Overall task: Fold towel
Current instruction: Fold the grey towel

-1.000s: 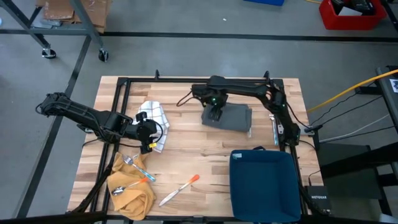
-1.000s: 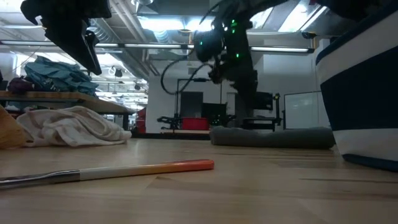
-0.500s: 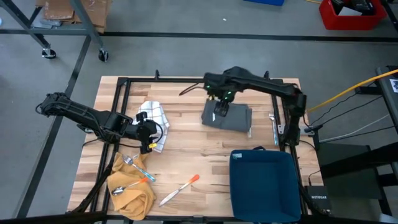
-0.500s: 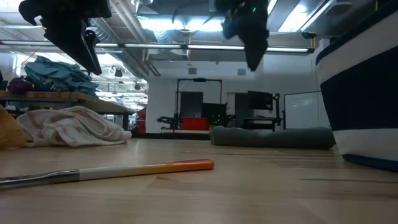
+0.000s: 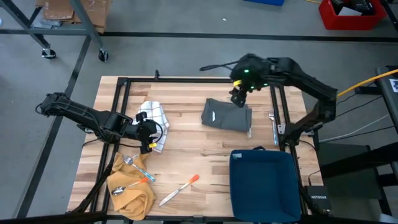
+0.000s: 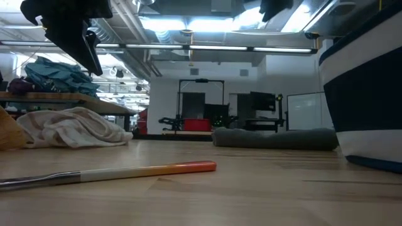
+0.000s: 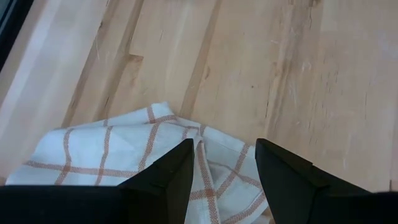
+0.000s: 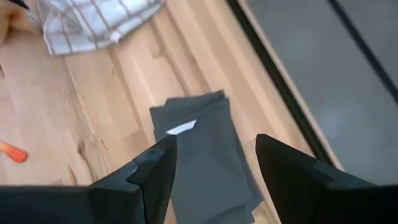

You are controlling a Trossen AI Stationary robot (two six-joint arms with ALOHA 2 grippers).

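A pale wooden plank table [image 5: 186, 140] with a black metal frame fills the overhead view. A dark blue rectangular fabric bin [image 5: 263, 185] sits at the table's near right corner. The folded dark grey towel [image 5: 226, 116] lies flat toward the far right part of the table, a small white label showing on its top; in the low view it appears as a low grey slab [image 6: 274, 138] on the wood. A white cloth with an orange-red check pattern [image 5: 153, 119] lies crumpled near the left edge, and a mustard-yellow cloth [image 5: 132, 190] sits at the near left corner with metal cutlery [image 5: 127, 175] resting on it. An orange-handled knife [image 5: 179, 189] lies near the front edge. The right gripper [image 5: 237, 96] hangs in the air above the towel's far right corner, its fingers spread wide and holding nothing. The left gripper [image 5: 150, 134] hovers over the checked cloth's near edge, fingers parted and empty
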